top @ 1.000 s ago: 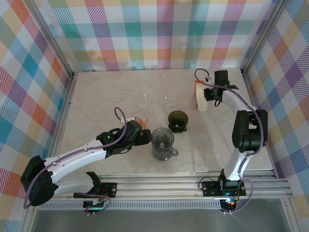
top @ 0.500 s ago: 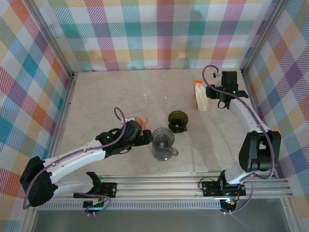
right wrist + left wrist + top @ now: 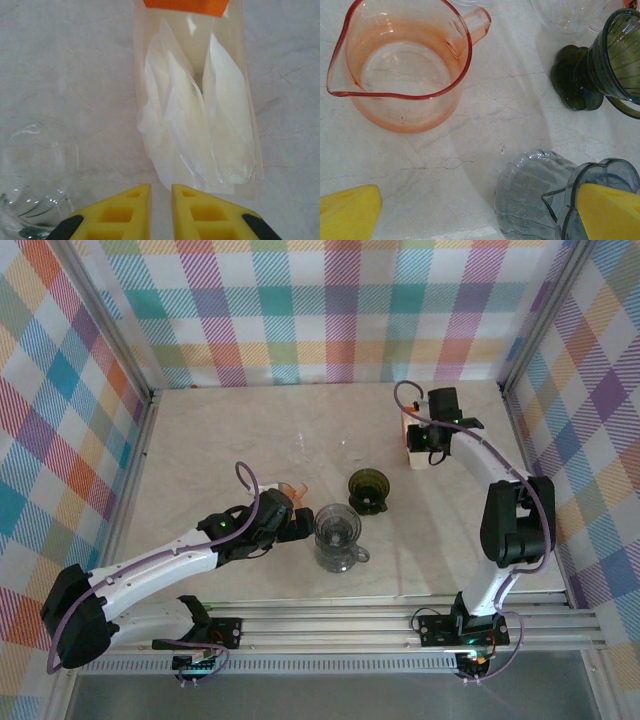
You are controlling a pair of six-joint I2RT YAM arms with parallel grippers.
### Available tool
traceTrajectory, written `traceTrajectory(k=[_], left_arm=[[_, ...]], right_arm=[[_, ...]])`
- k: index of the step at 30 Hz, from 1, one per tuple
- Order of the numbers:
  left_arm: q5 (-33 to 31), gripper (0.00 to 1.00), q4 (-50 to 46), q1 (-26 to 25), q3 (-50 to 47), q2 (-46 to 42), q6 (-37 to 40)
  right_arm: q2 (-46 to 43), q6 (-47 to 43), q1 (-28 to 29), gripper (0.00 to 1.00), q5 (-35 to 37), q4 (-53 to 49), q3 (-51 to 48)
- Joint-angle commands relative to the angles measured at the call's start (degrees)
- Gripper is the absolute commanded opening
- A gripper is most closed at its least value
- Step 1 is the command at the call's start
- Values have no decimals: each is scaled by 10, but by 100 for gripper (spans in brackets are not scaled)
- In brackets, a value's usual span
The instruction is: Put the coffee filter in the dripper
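Note:
White coffee filters (image 3: 200, 115) stand in a clear holder with an orange top (image 3: 417, 445) at the back right. My right gripper (image 3: 161, 192) hangs just over them, almost shut, with a thin slit between its yellow fingers (image 3: 125, 210). One filter's lower edge reaches the fingertips; I see nothing pinched. A dark green dripper (image 3: 367, 488) stands mid-table. A clear grey dripper (image 3: 335, 530) sits on a glass carafe in front of it. My left gripper (image 3: 290, 520) is wide open beside that carafe, nothing between its fingers (image 3: 350, 212).
An orange see-through pitcher (image 3: 400, 65) stands just behind the left gripper. A clear glass piece (image 3: 30, 200) lies left of the filter holder. Checked walls close in the table (image 3: 230, 440) on three sides.
The right gripper swung out to the right, then came back over the filter holder, and its jaws narrowed. The left arm has not moved.

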Motion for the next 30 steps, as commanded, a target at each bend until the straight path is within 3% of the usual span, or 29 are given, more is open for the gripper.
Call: traceTrajectory(k=[1,30], left_arm=[[1,100,-8,5,10,4,-8],[3,100,-4,5,13,13,-6]], right_arm=[[13,-8,-3,18,8,-11,30],[86,-18,-2,20,36,-18,73]])
